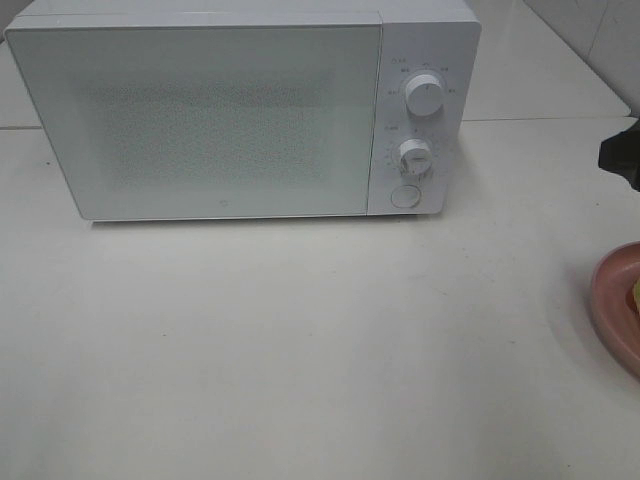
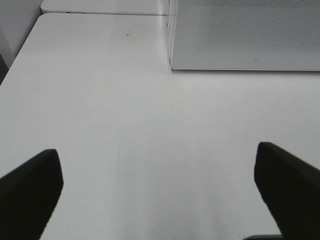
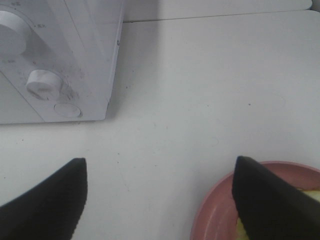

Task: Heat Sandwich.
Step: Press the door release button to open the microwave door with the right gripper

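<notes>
The white microwave (image 1: 240, 110) stands at the back of the table with its door shut. A round pink plate (image 1: 612, 300) is cut off by the right edge of the exterior view. On it only a yellow-green sliver of the sandwich (image 1: 636, 296) shows. In the right wrist view, my right gripper (image 3: 160, 165) is open with bare table and the pink plate's rim between its fingers. One finger (image 3: 270, 200) covers part of the pink plate (image 3: 215, 220) and the sandwich (image 3: 312, 190). My left gripper (image 2: 157, 150) is open over bare table, left of the microwave's front corner (image 2: 171, 64).
Two white dials (image 1: 425, 96) and a round button (image 1: 405, 195) sit on the microwave's right panel. A seam between tabletops (image 1: 540, 120) runs behind it. A black part of the right arm (image 1: 622, 155) shows at the right edge.
</notes>
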Controlling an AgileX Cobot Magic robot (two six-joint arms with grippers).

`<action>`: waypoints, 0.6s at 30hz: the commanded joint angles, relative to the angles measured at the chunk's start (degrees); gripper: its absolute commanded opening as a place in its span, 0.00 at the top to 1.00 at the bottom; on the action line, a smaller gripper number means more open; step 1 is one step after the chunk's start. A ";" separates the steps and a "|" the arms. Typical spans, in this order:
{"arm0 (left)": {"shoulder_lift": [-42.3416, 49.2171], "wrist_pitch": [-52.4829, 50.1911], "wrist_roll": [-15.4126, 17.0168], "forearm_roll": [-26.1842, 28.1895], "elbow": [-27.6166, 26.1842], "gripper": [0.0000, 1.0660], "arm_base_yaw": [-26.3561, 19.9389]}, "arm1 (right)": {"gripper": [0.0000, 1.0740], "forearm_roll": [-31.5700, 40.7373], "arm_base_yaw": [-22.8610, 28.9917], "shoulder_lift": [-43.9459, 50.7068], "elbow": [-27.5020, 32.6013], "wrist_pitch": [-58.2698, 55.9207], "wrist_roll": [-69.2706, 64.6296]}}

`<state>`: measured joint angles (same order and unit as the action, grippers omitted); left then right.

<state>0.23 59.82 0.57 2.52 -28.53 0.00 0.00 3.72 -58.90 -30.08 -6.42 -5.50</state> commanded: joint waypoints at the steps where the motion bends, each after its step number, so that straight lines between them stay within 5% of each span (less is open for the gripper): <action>1: 1.49 -0.57 0.17 0.06 0.17 0.07 0.17 | 0.29 -0.52 -0.34 -3.38 -0.23 6.42 -0.46; 9: 1.49 -0.57 0.17 0.06 0.17 0.07 0.17 | 0.29 0.00 -0.34 -10.08 1.15 19.94 -1.55; 18: 1.49 -0.57 0.17 0.06 0.17 0.07 0.17 | 0.29 9.22 2.06 -12.26 8.42 38.10 4.41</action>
<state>0.23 59.82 0.57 2.52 -28.53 0.00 8.37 5.61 -71.33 -21.89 29.28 -2.69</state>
